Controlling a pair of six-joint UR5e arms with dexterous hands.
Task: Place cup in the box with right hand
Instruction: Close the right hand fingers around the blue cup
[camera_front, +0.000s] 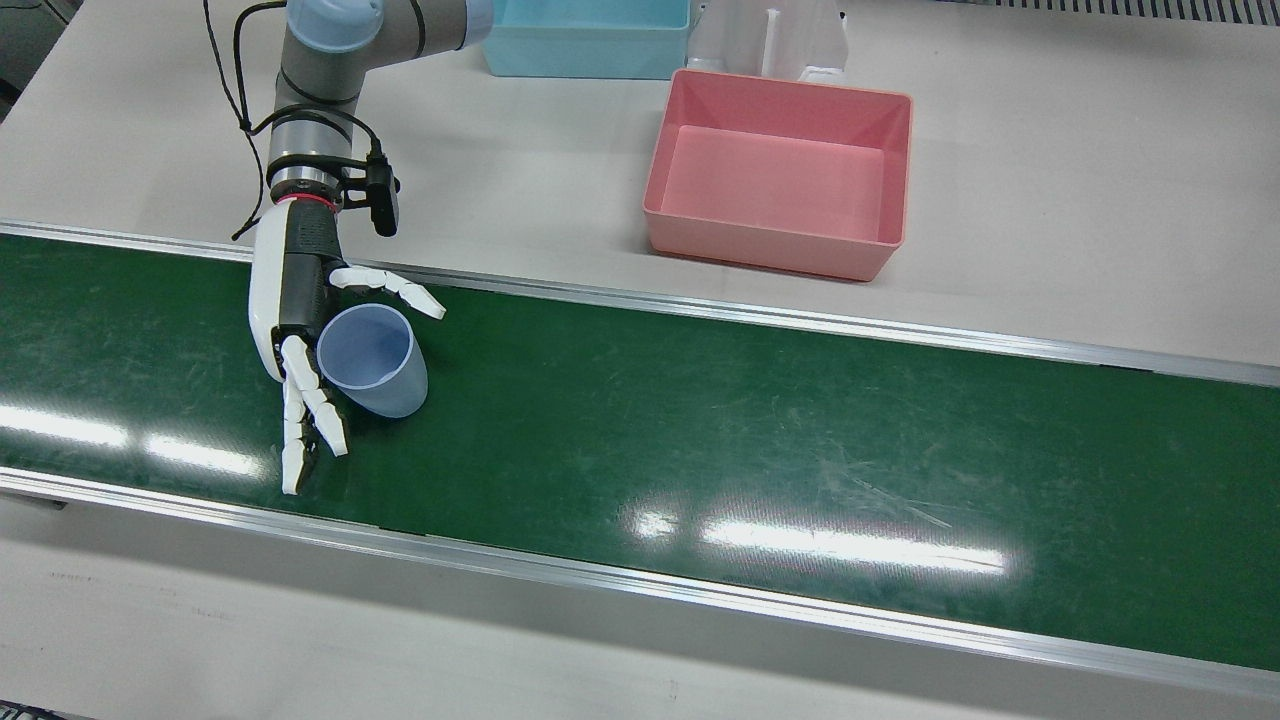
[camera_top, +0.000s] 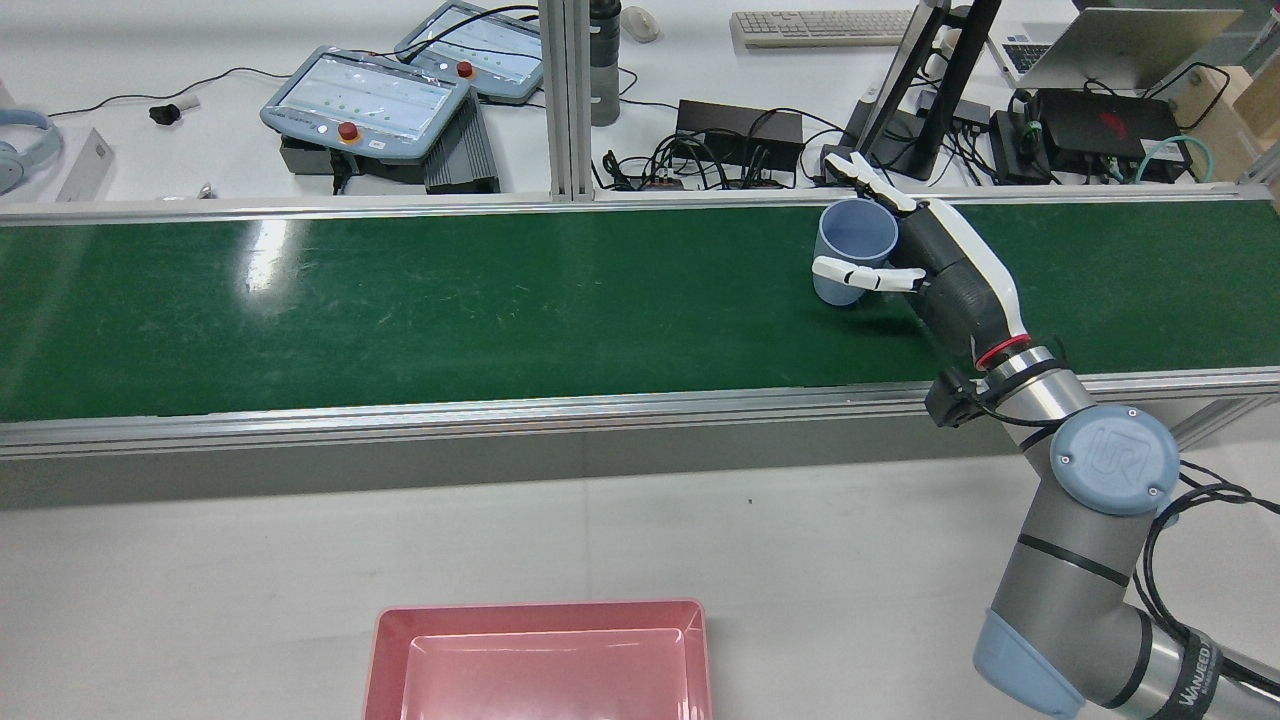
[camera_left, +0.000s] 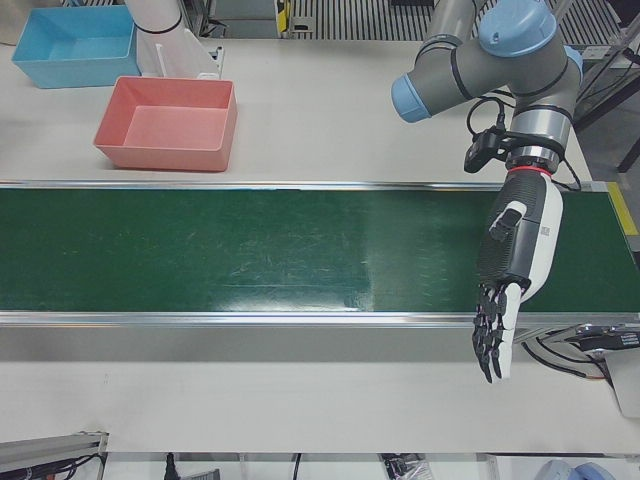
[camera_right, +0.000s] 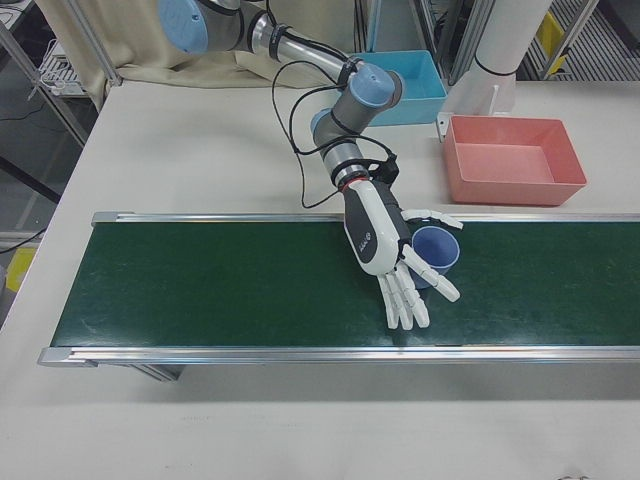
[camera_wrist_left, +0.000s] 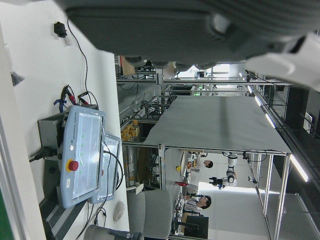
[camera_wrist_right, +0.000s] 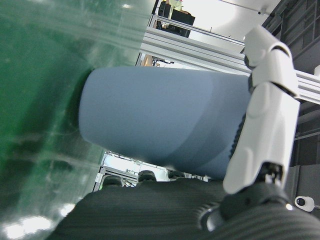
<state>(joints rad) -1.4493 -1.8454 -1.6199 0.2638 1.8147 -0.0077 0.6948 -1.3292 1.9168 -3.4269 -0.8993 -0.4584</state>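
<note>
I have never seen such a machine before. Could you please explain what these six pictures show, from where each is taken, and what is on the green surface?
These are two robot arms, each ending in a many-fingered hand. One camera looks down from the front, one from behind the robot, two from the front corners, and one sits on each hand. The green surface is a conveyor belt. On it stands a blue cup, upright. The right hand is beside the cup with its fingers spread around it, not yet closed on it. The left hand hangs open at the other end of the belt, holding nothing. The pink box, empty, waits on the white table behind the belt, with a blue box further back.
</note>
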